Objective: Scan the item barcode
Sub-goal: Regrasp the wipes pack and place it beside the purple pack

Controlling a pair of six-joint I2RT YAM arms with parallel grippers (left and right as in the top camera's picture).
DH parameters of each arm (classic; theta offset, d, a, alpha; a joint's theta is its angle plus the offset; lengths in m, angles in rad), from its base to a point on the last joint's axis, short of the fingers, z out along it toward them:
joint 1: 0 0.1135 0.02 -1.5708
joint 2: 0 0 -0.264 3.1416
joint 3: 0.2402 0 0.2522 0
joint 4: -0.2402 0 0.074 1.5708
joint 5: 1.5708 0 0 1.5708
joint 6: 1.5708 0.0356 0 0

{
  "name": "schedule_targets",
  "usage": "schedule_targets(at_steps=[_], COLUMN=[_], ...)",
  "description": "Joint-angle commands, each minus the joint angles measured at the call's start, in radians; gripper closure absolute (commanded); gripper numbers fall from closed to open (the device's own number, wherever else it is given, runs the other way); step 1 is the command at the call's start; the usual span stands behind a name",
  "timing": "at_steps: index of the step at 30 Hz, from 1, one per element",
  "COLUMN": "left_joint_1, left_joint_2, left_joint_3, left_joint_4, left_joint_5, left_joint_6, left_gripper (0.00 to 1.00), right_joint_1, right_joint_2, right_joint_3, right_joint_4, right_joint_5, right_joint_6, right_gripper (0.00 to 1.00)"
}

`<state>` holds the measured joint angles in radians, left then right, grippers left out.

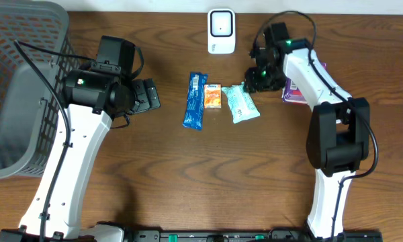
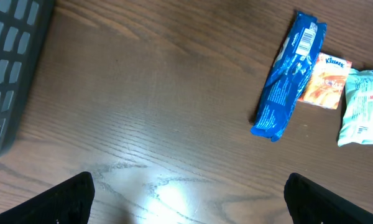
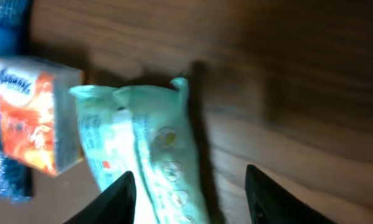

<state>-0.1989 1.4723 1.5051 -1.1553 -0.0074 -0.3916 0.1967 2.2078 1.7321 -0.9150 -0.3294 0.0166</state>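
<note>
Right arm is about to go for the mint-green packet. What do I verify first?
1. Right end effector open: ok, fingers apart, nothing clamped.
2. Mint-green packet centred in its gap: not ok, it lies toward one finger.
3. Packet free of the orange tissue pack: not ok, they lie against each other.
4. Packet's barcode facing up: cannot tell.
5. Scanner uncovered: ok.
6. Left end effector out of the way: ok, open, empty, apart from the blue packet.

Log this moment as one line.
left pincer: open, empty | right pincer: open, at pale green packet | scanner: no item presented
</note>
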Motion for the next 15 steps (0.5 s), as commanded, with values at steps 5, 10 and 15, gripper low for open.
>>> schedule_targets(at_steps=[5,10,15], left_joint_1=[0.004,0.004,0.004], left_joint_2=[-0.002,-0.002,-0.002], left_joint_3=[0.008,0.008,0.008], left_joint_4=[-0.004,-0.004,-0.004], left_joint_5=[-0.020,-0.020,-0.020], left_joint_6=[0.006,0.006,0.006], left_gripper=[0.02,0.02,0.02], right_joint_1=[-0.007,-0.009,-0.048], right_joint_2=[-0.002,-0.003,-0.005], right_joint_3=[-0.151,-0.142,-0.053], right_joint_4=[0.130,0.130,0.094], right_joint_5=[-0.150,-0.015,0.166], right_joint_6=[-0.018,0.081,0.259], right_gripper=[0.80,0.99,0.99])
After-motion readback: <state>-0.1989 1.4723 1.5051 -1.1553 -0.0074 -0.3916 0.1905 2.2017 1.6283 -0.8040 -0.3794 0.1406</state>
